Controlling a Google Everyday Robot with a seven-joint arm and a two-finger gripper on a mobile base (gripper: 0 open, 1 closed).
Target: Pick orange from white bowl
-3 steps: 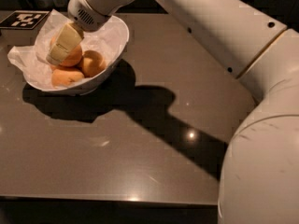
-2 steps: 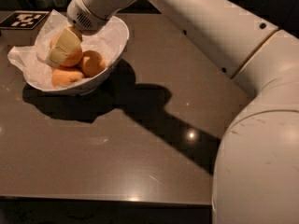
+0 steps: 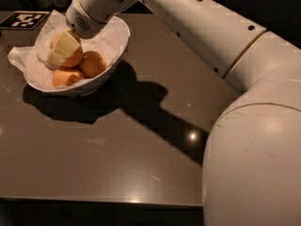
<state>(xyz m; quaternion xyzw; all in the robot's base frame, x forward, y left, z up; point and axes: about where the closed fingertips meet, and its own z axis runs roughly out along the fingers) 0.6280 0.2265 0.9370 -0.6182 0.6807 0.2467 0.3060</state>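
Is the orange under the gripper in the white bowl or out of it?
In it: the orange sits beside two other oranges inside the white bowl, with the gripper down over it.

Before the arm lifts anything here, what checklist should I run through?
1. Gripper inside the white bowl, on the orange: ok.
2. Firm hold on that orange: cannot tell.
3. Second orange and third orange apart from it: not ok, both seem to touch it.
4. Paper lining free of the gripper: cannot tell.
5. White bowl resting flat on the table: ok.
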